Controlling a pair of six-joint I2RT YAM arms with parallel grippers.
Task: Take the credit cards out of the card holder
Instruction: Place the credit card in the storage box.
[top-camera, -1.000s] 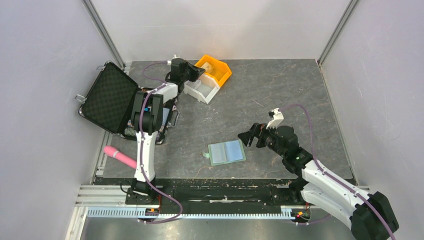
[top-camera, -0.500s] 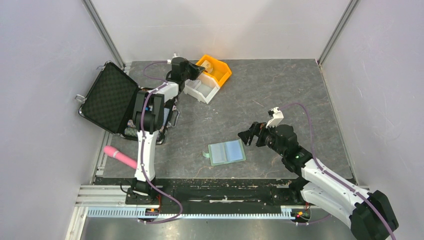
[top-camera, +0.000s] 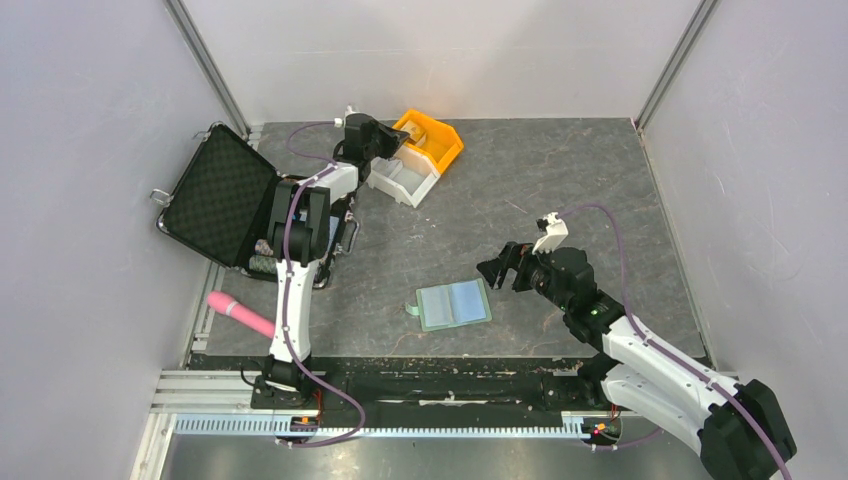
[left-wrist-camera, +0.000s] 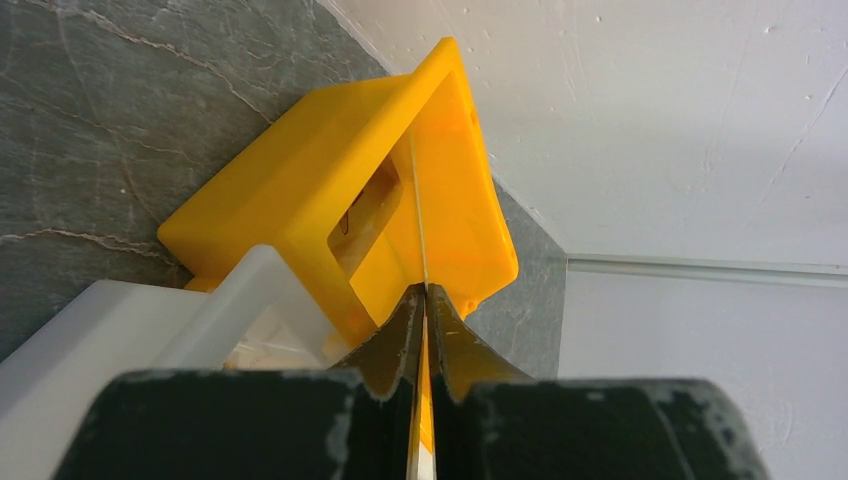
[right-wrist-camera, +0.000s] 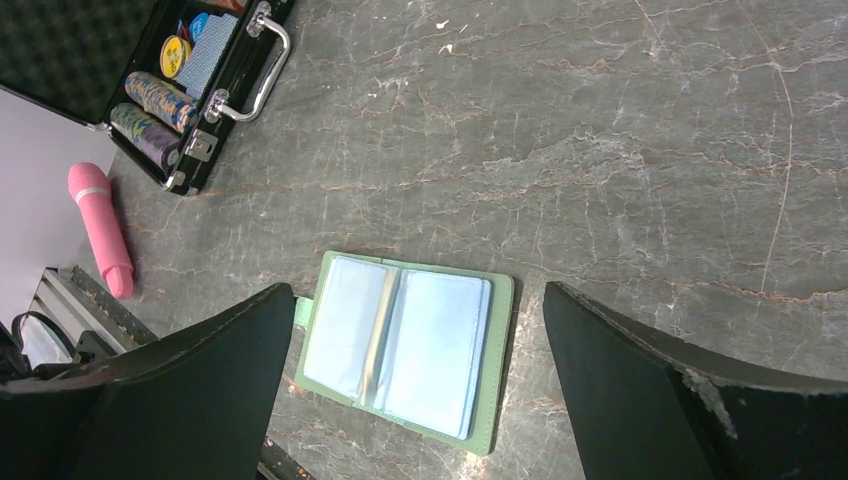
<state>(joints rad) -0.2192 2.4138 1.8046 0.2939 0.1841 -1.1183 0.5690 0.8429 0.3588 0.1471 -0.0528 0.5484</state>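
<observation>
Card (left-wrist-camera: 418, 220) clamped edge-on between left gripper's (left-wrist-camera: 427, 293) jaws

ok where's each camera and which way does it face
Top external: above and behind the bases, facing down at the table; left arm and right arm show.
Left wrist: on the left arm, facing the orange bin; left gripper shows, shut on a credit card.
Right wrist: on the right arm, facing down at the card holder; right gripper shows, open.
Shared: top and right wrist show the card holder and black case; top and left wrist, the orange bin.
</observation>
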